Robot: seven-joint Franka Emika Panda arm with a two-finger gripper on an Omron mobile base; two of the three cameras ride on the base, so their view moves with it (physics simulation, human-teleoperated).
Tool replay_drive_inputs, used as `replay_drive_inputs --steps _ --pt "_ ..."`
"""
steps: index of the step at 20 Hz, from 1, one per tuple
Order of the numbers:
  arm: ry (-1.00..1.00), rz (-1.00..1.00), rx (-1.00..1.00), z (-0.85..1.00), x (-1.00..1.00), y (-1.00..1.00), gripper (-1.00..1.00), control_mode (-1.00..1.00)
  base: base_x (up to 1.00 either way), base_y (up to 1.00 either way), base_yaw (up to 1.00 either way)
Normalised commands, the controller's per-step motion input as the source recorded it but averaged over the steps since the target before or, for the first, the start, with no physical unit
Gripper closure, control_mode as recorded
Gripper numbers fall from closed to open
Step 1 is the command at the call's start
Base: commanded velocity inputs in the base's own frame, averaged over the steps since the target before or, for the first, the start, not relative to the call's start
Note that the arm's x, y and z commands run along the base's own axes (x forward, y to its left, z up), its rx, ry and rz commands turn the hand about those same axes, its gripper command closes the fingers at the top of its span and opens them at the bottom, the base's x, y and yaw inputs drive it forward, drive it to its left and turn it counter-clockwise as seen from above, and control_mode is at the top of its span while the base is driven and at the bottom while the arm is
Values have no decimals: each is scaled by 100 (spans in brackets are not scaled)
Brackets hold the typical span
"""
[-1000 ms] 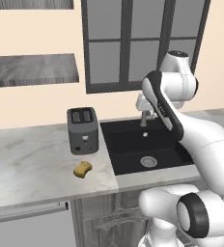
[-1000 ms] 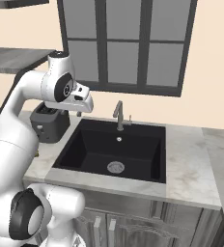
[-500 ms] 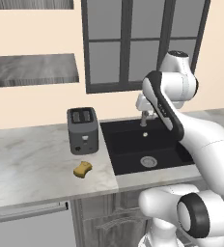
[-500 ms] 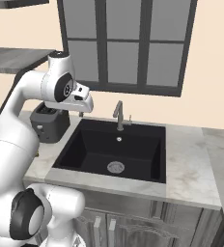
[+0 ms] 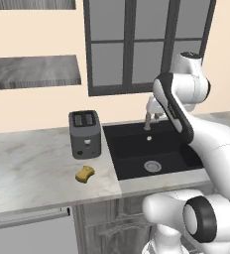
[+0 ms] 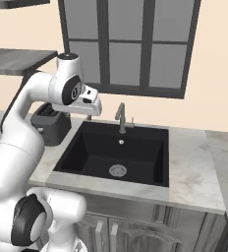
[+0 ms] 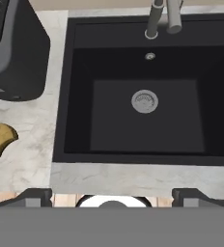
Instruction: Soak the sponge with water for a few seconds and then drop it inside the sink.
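Dark toaster [image 5: 85, 133] stands beside black sink [image 5: 137, 158] – sponge [image 5: 85, 173] in front on marble counter [image 5: 28, 168]; gripper [image 7: 112, 195] spread wide, empty.

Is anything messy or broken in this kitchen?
No, nothing stands out. The sponge lies flat on the counter in front of the toaster, and the sink looks dry and tidy, with no water running.

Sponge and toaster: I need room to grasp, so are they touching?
Apart. The left base view shows bare marble counter between the sponge and the toaster behind it; the hand view shows that gap too.
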Motion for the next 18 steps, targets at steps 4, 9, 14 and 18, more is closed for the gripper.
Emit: replay_drive_inputs --steps 4,9,14,18 --pt "0 0 0 0 0 -34 -100 -100 0 0 0" --pt "0 0 0 0 0 -37 -100 -100 0 0 0" --pt "0 0 0 0 0 -35 -100 -100 0 0 0" --pt "0 0 0 0 0 -24 -100 -100 0 0 0"
